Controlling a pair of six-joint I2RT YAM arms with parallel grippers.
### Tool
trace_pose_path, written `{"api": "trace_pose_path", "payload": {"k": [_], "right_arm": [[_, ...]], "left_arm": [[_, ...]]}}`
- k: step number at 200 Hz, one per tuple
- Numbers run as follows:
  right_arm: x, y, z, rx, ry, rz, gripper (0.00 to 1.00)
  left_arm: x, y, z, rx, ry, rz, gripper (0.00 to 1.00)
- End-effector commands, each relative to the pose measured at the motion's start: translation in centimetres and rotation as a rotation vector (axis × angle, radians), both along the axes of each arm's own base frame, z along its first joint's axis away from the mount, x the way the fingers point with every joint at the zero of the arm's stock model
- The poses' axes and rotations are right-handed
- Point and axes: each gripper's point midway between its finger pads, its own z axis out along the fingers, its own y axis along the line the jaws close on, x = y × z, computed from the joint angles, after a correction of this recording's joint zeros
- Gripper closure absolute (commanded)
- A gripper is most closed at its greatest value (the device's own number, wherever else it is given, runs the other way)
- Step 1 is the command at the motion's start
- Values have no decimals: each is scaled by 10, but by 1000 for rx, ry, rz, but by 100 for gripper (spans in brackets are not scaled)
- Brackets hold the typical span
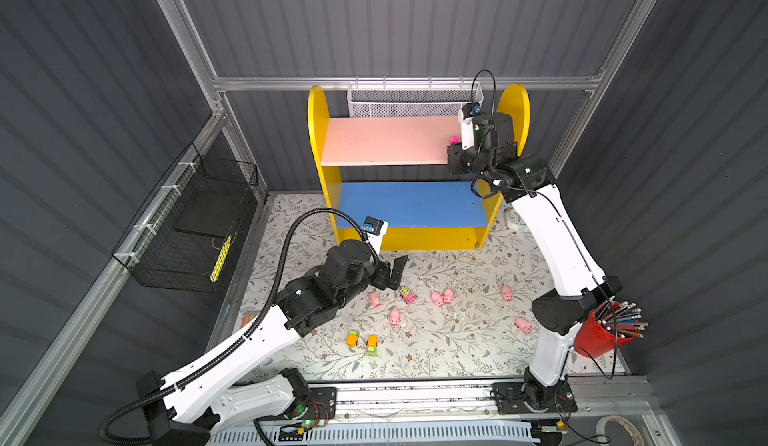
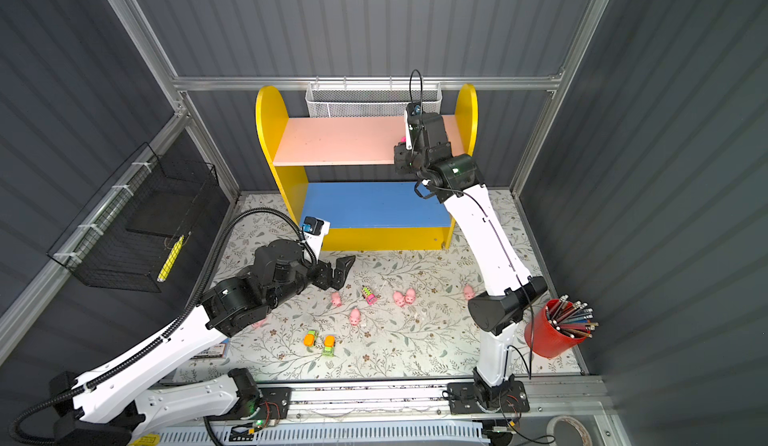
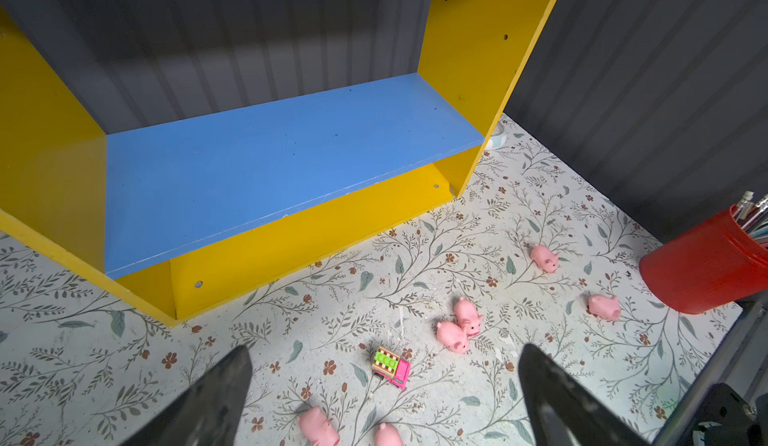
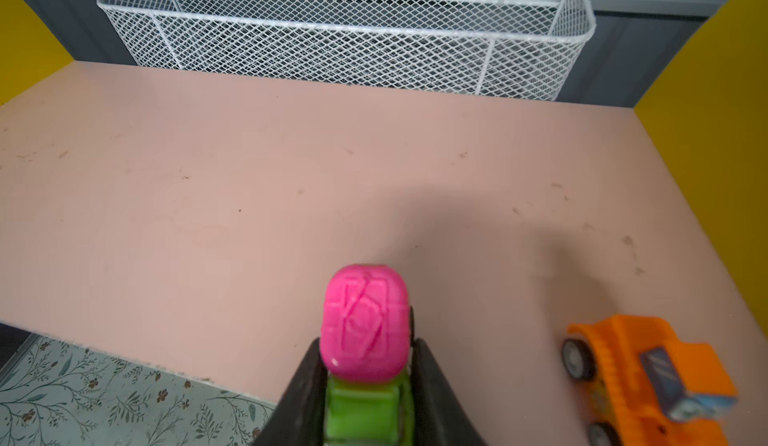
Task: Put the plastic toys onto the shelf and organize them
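Observation:
The shelf (image 1: 415,238) has yellow sides, a pink upper board (image 1: 386,140) and a blue lower board (image 1: 411,203). My right gripper (image 4: 366,346) is shut on a pink-and-green toy vehicle (image 4: 365,323), just above the right end of the pink board (image 4: 249,182). An orange toy vehicle (image 4: 648,377) rests on that board beside it. My left gripper (image 1: 395,275) hangs open over the floor in front of the shelf, its fingers (image 3: 232,381) empty. Below it lies a pink-and-green truck (image 3: 390,367). Several pink pigs (image 1: 436,298) and two orange-and-green vehicles (image 1: 352,338) lie scattered on the floral floor.
A white mesh basket (image 1: 415,99) hangs behind the shelf's top. A black wire basket (image 1: 195,232) hangs on the left wall. A red cup of pencils (image 1: 602,331) stands at the right, next to my right arm. A round white object (image 1: 514,219) lies by the shelf's right foot.

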Motion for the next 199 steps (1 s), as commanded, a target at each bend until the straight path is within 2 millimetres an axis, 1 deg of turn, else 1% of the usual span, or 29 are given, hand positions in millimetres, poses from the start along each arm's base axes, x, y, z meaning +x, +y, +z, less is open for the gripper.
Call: {"api": "trace_pose_path", "payload": {"k": [1,122,199], "right_arm": [[4,-1,5,26,-9,-3,68],[16,-5,-5,30,9,-43,68],[20,-7,-8,41,17,-63,64]], "left_arm": [[1,0,8,7,-29,0,0],[1,6,6,22,-43,16,0],[1,12,7,35,-50,32,0]]}}
